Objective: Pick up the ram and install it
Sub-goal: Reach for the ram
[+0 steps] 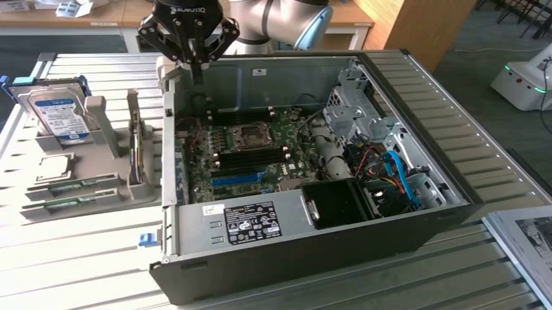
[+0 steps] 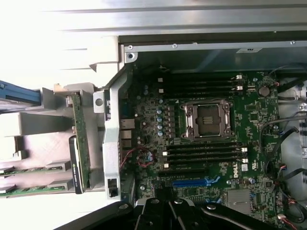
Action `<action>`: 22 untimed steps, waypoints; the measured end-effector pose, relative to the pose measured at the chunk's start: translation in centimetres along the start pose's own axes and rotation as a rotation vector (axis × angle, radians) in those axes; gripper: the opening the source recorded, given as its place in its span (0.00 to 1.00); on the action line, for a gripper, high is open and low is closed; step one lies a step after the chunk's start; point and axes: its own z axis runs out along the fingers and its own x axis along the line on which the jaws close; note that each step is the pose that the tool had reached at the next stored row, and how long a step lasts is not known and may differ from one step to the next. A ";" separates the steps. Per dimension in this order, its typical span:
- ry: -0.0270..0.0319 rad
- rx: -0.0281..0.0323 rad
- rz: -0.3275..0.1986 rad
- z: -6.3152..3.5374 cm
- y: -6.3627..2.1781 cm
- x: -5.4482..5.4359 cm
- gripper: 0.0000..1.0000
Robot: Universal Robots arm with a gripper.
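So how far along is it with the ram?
Done: nothing visible; the memory slots are empty. In hand: nothing; the gripper hangs shut and empty above a corner of the case. Left: pickup and install, since the ram lies in the gray holder beside the case.

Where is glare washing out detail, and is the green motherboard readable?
Wrist view: pale grey parts holder and slatted metal table blow out white; green motherboard evenly lit. Exterior view: bright patches on the table, motherboard shaded but visible.
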 end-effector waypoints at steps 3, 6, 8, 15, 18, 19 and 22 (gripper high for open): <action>0.0000 0.0000 0.000 0.02 -0.03 0.4 0.10; 0.0000 0.0000 0.000 0.05 -0.06 0.8 0.10; 0.0000 0.0000 0.000 0.06 -0.08 1.0 0.10; 0.0000 -0.0001 0.000 0.13 -0.14 2.0 0.10; 0.0000 0.0000 0.000 0.15 -0.17 2.4 0.10; 0.0000 0.0000 0.000 0.16 -0.18 2.6 0.10; 0.0000 -0.0001 0.000 0.20 -0.20 3.0 0.10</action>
